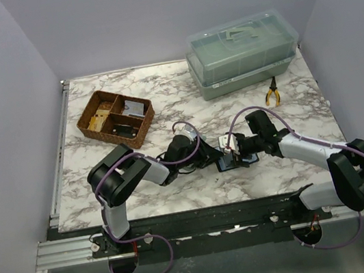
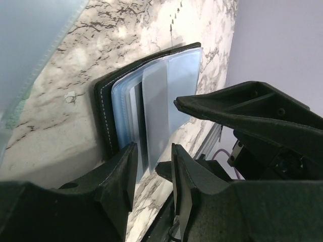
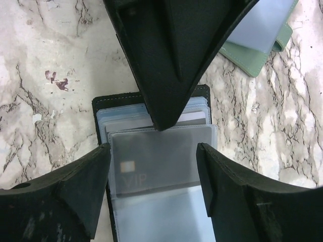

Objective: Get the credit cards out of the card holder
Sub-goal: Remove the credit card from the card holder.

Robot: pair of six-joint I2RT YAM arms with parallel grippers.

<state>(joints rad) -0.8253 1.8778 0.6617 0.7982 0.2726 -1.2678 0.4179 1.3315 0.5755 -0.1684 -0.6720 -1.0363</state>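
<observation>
1. The card holder [image 3: 99, 108] is lying open on the marble table [image 1: 183, 101]. It is sitting right between the 2 arms, so both claws are able to reach it.
2. Its clear pages are fanning up, and the credit cards [image 3: 156, 166] are sitting inside them. The top card is showing the letters VIP.
3. The left gripper [image 2: 153, 156] is sitting at one edge of the holder. Its 2 fingers are standing a little apart, with the pages between them. The pictures are not showing whether they are squeezing, so that cannot be told. It is probably there to stop the holder from sliding.
4. The right gripper [image 3: 154, 148] is hanging over the VIP card with its fingers wide open, 1 on each side. It is holding nothing. It seems to be lining up to pinch that card and slide it out.
5. The VIP card is not out of its page yet.
6. The card is thin and smooth, so it may slip. The soft page may also come up with it.
</observation>
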